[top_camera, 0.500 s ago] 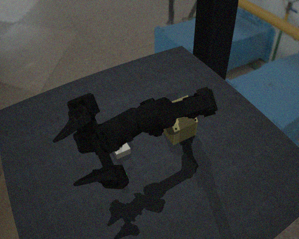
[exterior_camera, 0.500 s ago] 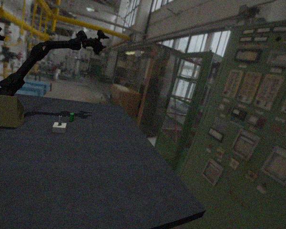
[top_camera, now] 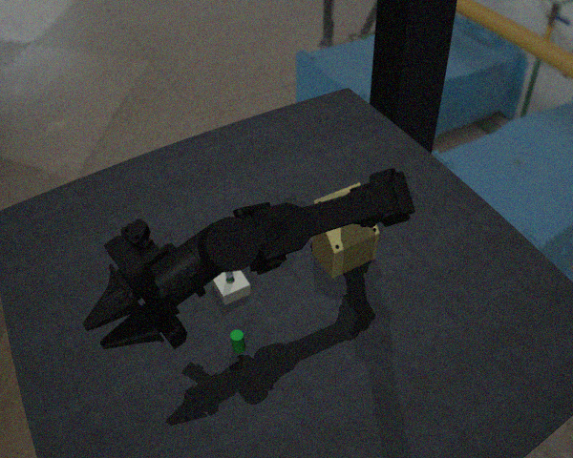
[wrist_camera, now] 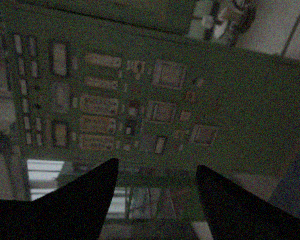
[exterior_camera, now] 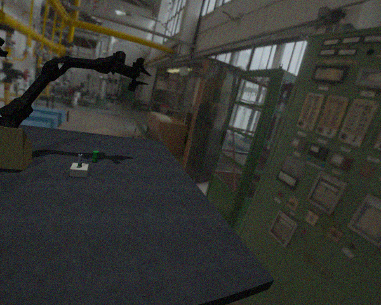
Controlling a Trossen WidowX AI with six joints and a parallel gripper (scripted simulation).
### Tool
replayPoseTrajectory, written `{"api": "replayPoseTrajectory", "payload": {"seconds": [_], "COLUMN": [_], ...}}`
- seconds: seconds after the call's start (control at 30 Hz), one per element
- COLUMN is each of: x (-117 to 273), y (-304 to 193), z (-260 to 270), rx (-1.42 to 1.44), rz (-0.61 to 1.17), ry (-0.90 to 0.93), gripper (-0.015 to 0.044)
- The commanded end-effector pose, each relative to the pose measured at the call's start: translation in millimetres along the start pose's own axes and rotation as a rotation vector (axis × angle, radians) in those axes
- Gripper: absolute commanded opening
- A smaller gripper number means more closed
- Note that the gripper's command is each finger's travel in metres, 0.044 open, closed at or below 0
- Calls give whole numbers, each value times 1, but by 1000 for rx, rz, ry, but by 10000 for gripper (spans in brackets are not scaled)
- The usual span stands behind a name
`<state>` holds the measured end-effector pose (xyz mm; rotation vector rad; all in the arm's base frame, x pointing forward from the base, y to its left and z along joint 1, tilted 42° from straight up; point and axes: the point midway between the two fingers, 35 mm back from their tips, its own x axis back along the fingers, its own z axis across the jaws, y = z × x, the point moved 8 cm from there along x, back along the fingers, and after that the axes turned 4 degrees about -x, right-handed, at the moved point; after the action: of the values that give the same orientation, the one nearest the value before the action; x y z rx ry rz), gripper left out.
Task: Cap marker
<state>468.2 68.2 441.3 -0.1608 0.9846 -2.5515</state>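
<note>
The white holder block stands on the dark table. The thin marker stands upright in it, with its tip uncovered; the arm hides part of it in the top view. The green cap stands upright on the table, a short way from the block and apart from it. My gripper is open and empty, high above the table and out beyond the cap. The wrist view shows neither cap nor marker.
The tan block at the arm's base stands on the table. A black post rises behind the table edge. The arm passes above the holder block, and its shadow falls beside the cap.
</note>
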Motion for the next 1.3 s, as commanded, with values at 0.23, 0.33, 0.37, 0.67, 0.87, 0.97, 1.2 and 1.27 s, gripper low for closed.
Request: {"api": "replayPoseTrajectory", "payload": {"seconds": [0.23, 0.33, 0.37, 0.67, 0.87, 0.97, 1.2, 1.27], "x": [1, 8, 10, 44, 74, 91, 110, 110], "y": [69, 82, 86, 116, 127, 131, 133, 133], "z": [-101, -123, -131, -194, -230, -245, -258, -258], "rx": [664, 793, 835, 1150, 1284, 1325, 1348, 1348], "rz": [2, 67, 94, 466, 809, 994, 1158, 1158], "ry": [-545, -664, -704, -998, -1091, -1095, -1074, -1074], "gripper": [239, 239, 239, 239, 239, 239, 239, 239]}}
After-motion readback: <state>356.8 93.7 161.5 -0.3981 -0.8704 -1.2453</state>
